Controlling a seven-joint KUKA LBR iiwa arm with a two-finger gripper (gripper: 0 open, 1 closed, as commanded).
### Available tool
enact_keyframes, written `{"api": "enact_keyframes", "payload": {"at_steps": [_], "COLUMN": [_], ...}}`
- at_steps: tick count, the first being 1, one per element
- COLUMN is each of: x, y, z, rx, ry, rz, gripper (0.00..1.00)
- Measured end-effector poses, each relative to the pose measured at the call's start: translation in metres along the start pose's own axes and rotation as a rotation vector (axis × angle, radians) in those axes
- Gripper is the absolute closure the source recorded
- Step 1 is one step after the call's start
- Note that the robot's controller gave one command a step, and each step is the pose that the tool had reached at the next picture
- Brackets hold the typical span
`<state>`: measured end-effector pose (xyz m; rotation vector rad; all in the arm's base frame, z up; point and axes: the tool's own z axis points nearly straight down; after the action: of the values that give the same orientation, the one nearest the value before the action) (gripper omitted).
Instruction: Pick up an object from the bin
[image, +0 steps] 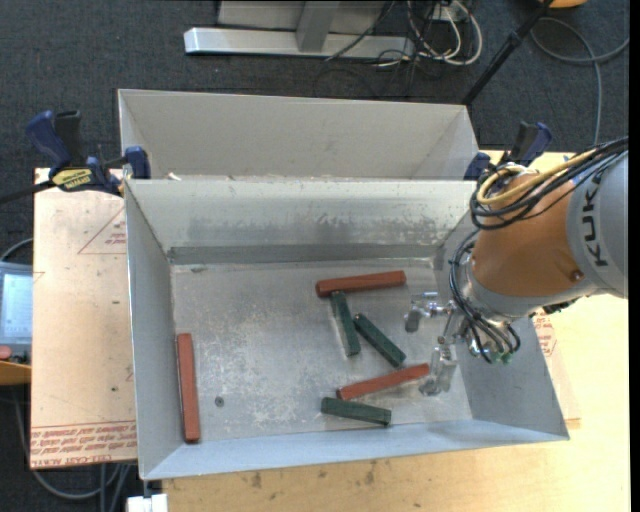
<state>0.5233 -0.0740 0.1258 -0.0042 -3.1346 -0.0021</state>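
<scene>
Low at the right: gripper (430, 345), fingers spread, nothing between. Just left, red bar (385, 383), right end by the near finger. Risk: closing off-centre, pinching only that tip, bar pivoting away toward green bar (356, 411).

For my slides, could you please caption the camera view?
Claw at the end of a red-brown rectangular bar, beside dark green rectangular bars, in a grey metal bin.

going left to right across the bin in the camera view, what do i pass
red stick by the left wall → steep green stick → slanted green stick → gripper
</scene>
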Motion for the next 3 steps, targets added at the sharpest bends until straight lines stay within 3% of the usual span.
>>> {"api": "enact_keyframes", "payload": {"at_steps": [1, 2, 3], "x": [0.040, 0.035, -0.025], "y": [-0.011, 0.011, -0.012], "z": [0.057, 0.054, 0.056], "rx": [0.001, 0.006, 0.007], "ry": [-0.015, -0.026, -0.010], "rz": [0.016, -0.597, -1.315], "gripper": [0.00, 0.00, 0.00]}}
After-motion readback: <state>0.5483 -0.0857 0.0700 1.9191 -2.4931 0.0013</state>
